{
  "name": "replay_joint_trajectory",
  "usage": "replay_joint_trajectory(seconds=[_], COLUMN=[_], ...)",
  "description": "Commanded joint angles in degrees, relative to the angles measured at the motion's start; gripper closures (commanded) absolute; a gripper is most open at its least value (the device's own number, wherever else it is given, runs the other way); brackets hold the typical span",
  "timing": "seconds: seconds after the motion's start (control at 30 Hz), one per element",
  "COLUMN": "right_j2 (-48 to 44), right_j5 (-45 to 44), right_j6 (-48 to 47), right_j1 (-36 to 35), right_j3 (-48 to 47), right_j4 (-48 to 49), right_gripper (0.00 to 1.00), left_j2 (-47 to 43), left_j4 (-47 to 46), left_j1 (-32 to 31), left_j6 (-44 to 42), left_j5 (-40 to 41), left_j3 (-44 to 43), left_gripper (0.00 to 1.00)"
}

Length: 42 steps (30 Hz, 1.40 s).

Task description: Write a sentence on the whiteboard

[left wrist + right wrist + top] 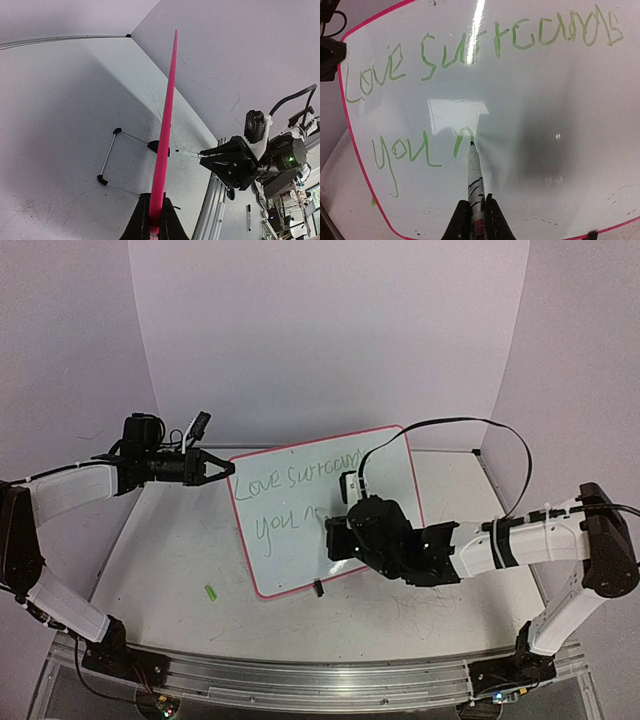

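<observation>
While the left pincer (152,212) clamps the whiteboard (388,468), the right pincer (475,214) grips a marker (474,175). Hard pressing may shift the whiteboard, spoiling the sentence (470,50).

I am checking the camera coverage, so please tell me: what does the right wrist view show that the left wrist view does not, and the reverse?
Only the right wrist view shows the green sentence, "Love surrounds you" plus one unfinished letter, with the marker tip touching the whiteboard. Only the left wrist view shows the pink rim seen edge-on, and a wire stand beside it. Both show the whiteboard and the right pincer gripping the marker.
</observation>
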<state>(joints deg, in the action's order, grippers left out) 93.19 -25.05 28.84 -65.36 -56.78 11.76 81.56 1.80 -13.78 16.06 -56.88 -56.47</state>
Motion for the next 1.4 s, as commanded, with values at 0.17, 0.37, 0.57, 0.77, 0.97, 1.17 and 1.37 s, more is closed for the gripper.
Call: replay_joint_trajectory(seconds=[0.17,0.37,0.57,0.77,0.97,1.17,1.37], right_j2=[-0.3,1.8,1.8,1.1,0.3,0.3,0.1], right_j5=[-0.5,-0.2,1.0,2.1,1.2,-1.3,-3.4], right_j6=[-2.6,-3.0,-1.3,0.8,1.4,1.4,0.7], right_j1=[1.9,2.2,2.1,2.1,2.1,3.2,3.5], right_j3=[-3.6,-4.2,-1.9,1.4,3.0,1.6,0.1], right_j4=[1.6,1.9,2.0,1.6,1.4,1.2,0.6], right_gripper=[1.00,1.00,1.00,1.00,1.00,1.00,1.00], left_j2=[0.8,0.8,0.7,0.6,0.7,0.9,1.0], left_j4=[-0.1,-0.1,-0.1,-0.1,-0.1,-0.1,-0.1], left_j1=[-0.1,-0.1,-0.1,-0.1,-0.1,-0.1,-0.1], left_j6=[0.8,0.8,0.8,0.9,0.9,0.9,0.9], left_j5=[1.1,1.1,1.1,1.0,1.0,1.0,1.1], left_j3=[0.2,0.2,0.2,0.1,0.2,0.1,0.1], left_gripper=[0.99,0.99,0.99,0.99,0.99,0.99,0.99])
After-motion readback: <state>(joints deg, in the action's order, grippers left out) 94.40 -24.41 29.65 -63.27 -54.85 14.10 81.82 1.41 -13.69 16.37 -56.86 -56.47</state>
